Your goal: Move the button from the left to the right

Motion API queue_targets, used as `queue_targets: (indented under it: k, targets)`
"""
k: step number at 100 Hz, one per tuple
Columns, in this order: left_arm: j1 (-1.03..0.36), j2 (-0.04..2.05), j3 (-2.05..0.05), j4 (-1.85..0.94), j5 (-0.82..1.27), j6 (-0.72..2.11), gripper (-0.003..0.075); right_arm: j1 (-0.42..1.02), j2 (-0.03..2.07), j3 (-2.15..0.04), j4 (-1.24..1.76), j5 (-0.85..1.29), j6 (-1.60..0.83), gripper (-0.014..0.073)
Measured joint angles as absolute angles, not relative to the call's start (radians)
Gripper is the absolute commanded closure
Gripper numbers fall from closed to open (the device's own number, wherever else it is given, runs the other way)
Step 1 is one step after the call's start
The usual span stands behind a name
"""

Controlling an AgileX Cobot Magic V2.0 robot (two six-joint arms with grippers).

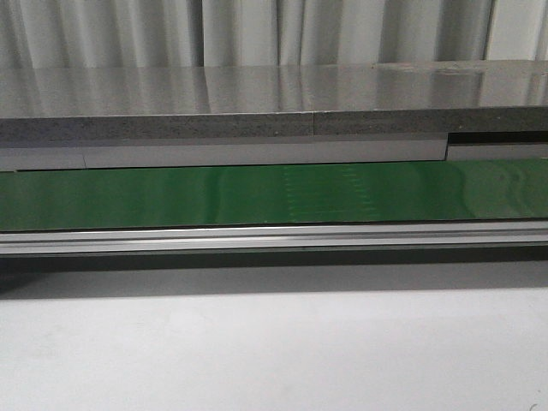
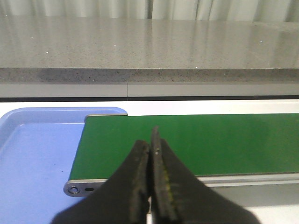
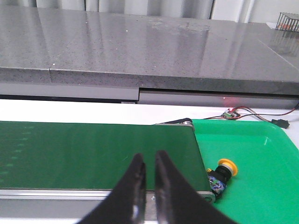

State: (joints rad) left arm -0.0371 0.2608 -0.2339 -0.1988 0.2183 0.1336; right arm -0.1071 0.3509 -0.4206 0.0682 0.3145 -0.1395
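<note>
The button (image 3: 223, 173), with a yellow mushroom head and a dark body bearing blue-green marks, lies on its side in a green tray (image 3: 266, 149), right against the end of the green conveyor belt (image 3: 93, 151). It shows only in the right wrist view. My right gripper (image 3: 149, 156) hovers over the belt's near edge, left of the button, empty, its jaws together but for a narrow slit. My left gripper (image 2: 150, 140) is shut and empty over the belt's other end (image 2: 210, 140). Neither gripper shows in the front view.
A blue tray (image 2: 32, 154) sits at the belt's left end. A grey stone counter (image 1: 274, 103) runs behind the belt (image 1: 257, 195). Wires and a small board with a red light (image 3: 229, 113) lie behind the green tray. A white table (image 1: 274, 351) lies in front.
</note>
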Motion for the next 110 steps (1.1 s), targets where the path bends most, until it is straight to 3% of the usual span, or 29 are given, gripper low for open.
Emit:
queue_targets:
  k: [86,110]
  targets:
    - [-0.037,0.261,-0.234,-0.199,0.218,0.134,0.0741,-0.107,0.351,-0.418,0.07,0.316,-0.14,0.0662]
    - [-0.037,0.261,-0.234,-0.199,0.218,0.134,0.0741,-0.059,0.324,-0.332,0.074,0.214,-0.096,0.0662]
